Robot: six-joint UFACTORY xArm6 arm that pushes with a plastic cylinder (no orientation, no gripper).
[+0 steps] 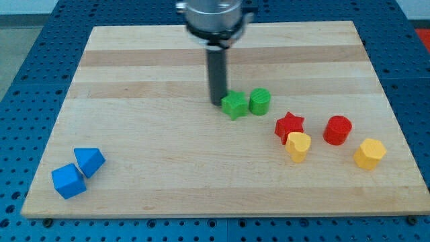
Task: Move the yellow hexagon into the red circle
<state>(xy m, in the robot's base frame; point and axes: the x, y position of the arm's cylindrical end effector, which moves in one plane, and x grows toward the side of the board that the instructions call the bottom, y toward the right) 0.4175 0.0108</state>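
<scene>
The yellow hexagon (369, 153) lies at the view's lower right, near the board's right edge. The red circle (337, 130) is just up and left of it, a small gap between them. My tip (216, 102) rests on the board near the middle, touching or almost touching the left side of the green star (234, 105). It is far to the left of the yellow hexagon and the red circle.
A green circle (260, 101) sits right of the green star. A red star (289, 126) and a yellow heart (298, 146) touch, left of the red circle. Two blue blocks (69, 180) (89, 161) lie at lower left. The wooden board (134, 74) ends near the hexagon.
</scene>
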